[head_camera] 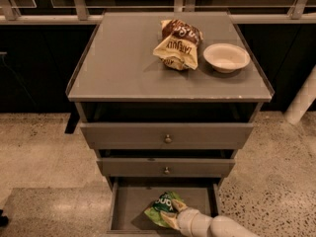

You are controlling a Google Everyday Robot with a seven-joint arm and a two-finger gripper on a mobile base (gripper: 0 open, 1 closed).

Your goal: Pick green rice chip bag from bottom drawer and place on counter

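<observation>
The green rice chip bag (pixel 162 207) lies in the open bottom drawer (pixel 133 206), near its front middle. My gripper (pixel 173 213) reaches into the drawer from the lower right, and its cream fingers (pixel 178 205) are closed on the bag's right side. The white arm (pixel 217 227) runs off the bottom edge of the view. The grey counter (pixel 123 63) tops the cabinet above.
A brown-and-cream chip bag (pixel 178 43) and a white bowl (pixel 226 57) sit on the right half of the counter. The two upper drawers with round knobs (pixel 168 138) overhang the bottom drawer's back. Speckled floor surrounds the cabinet, and a white post (pixel 302 102) stands at the right.
</observation>
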